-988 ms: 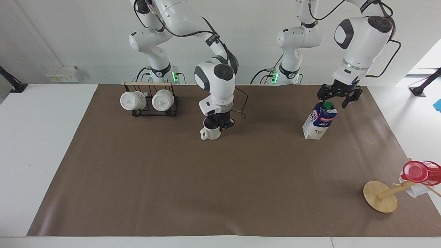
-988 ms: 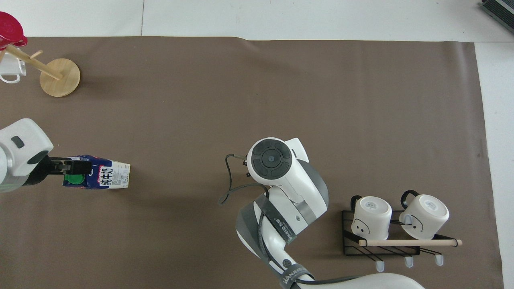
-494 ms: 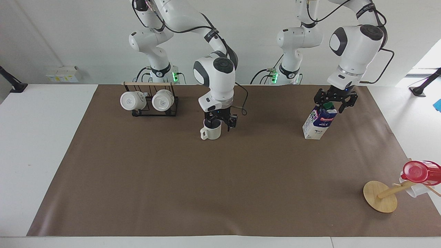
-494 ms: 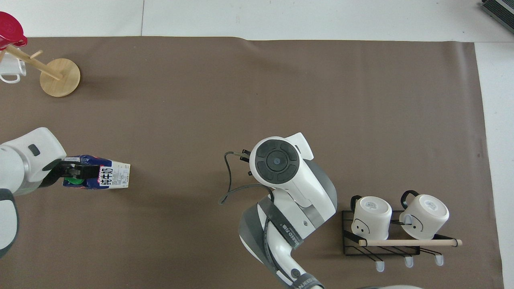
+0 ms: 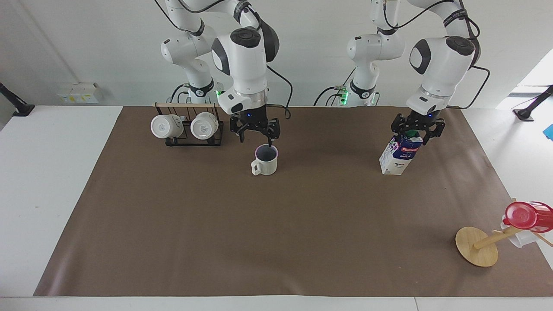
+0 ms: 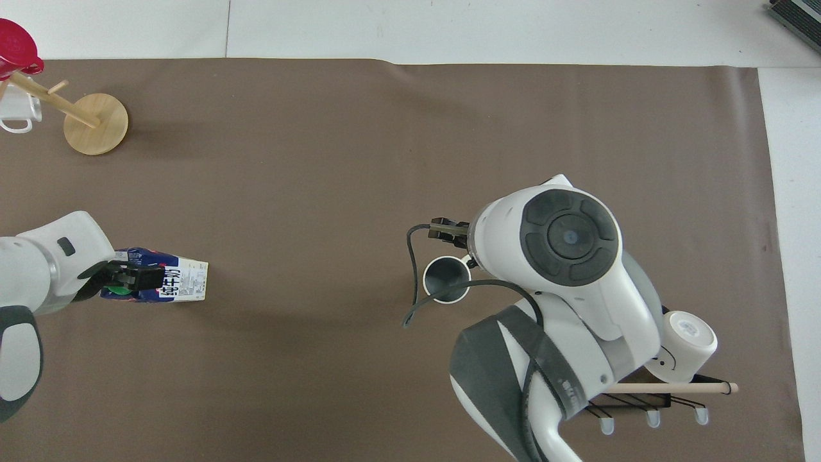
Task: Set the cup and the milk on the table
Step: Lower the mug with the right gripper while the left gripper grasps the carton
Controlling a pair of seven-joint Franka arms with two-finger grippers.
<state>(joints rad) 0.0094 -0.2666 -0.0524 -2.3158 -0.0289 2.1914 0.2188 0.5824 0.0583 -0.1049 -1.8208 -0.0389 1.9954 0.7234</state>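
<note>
On the brown sheet (image 5: 276, 242) that covers most of the white table (image 5: 47, 181), the cup (image 5: 265, 161) stands upright with its mouth up. Its handle sticks out toward the right arm's end of the table. The right pincer (image 5: 255, 130) hangs just above the cup, a little off to one side of it. Its two fingers are spread wide and it holds nothing. It does not touch the cup.

The milk (image 5: 400, 154) stands on the sheet too, well apart from the cup, toward the left arm's end of the table. It is tall, its long side goes up and down, and its green cap is on top. The left pincer (image 5: 417, 128) is over the top of the carton, with its fingers spread wide to either side of the cap. I cannot tell if it touches the carton.

A black rack with two white mugs (image 5: 188, 128) lying on their sides sits near the robots, beside the cup and toward the right arm's end. A wooden stand (image 5: 477, 246) with a red cup (image 5: 526, 216) stands far from the robots, at the left arm's end. Nothing stands between the cup and the milk.
</note>
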